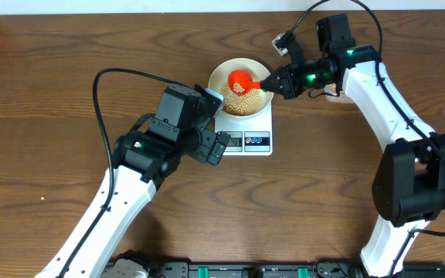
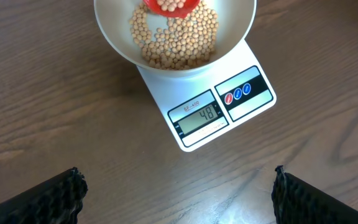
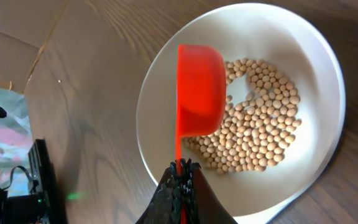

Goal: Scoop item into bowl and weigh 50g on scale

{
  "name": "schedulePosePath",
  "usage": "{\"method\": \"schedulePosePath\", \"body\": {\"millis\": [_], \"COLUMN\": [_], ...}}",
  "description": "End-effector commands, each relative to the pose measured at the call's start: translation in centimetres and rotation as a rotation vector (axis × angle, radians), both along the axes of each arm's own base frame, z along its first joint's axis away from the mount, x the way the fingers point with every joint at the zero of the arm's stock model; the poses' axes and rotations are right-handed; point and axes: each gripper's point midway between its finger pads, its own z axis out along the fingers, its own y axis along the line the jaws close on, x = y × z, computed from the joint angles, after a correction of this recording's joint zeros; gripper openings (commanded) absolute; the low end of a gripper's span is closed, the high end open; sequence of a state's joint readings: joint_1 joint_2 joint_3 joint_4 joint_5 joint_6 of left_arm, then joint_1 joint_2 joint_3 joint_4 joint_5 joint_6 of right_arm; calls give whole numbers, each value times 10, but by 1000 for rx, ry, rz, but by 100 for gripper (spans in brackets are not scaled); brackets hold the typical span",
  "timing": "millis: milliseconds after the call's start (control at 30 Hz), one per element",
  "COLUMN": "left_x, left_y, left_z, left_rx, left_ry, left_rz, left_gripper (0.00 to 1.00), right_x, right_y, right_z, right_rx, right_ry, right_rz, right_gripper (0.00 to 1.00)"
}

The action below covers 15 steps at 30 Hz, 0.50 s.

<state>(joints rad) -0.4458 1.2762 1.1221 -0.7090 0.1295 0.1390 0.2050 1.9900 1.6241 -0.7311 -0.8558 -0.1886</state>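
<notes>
Wooden table (image 1: 52, 46): bowl (image 1: 221, 77) covers half the scale (image 1: 246, 140), right tool (image 1: 273, 83) covers scoop (image 1: 240, 79) handle.

**Scale reads 48**

The only legible writing is on the scale (image 2: 166, 93), at the centre of the left wrist view. Its grey display (image 2: 199, 119) shows the digits "48". Just above the display, small dark print on the white top reads "SF-400". A finer line of print under the display is too small to read, as are the marks on the red and blue buttons (image 2: 237, 93). In the overhead view the display is too small to read.
</notes>
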Motion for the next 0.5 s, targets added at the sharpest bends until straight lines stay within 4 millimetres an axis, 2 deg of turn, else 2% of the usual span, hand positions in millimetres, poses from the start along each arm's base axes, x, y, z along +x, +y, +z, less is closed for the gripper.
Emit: {"method": "schedulePosePath", "body": {"millis": [0, 467], "left_x": [-1, -1], "left_y": [1, 1], "left_z": [-1, -1], "left_rx": [2, 2], "left_ry": [1, 1], "left_rz": [-8, -8], "left_gripper": [98, 97], "right_x": [4, 15], "right_y": [-4, -25], "right_z": [-5, -2], "right_rx": [3, 18], "right_ry": [-11, -13], "right_rz": [3, -46], "right_gripper": [1, 1]}}
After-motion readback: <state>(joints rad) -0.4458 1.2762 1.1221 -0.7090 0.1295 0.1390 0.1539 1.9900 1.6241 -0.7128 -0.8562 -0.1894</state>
